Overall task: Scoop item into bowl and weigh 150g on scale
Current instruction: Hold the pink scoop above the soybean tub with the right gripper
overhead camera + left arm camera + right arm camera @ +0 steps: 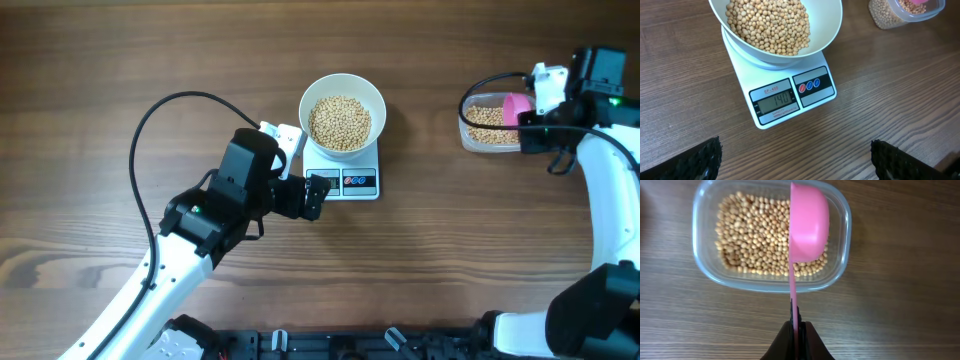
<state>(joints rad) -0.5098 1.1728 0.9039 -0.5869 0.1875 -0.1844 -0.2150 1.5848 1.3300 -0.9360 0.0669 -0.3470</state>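
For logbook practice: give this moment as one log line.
left claw open | right claw shut on scoop over tub | bowl of beans on scale

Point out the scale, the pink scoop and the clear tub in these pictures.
scale (774,102): left wrist view, on its grey display.
pink scoop (809,222): right wrist view, on the cup's back.
clear tub (765,283): right wrist view, on its near wall.
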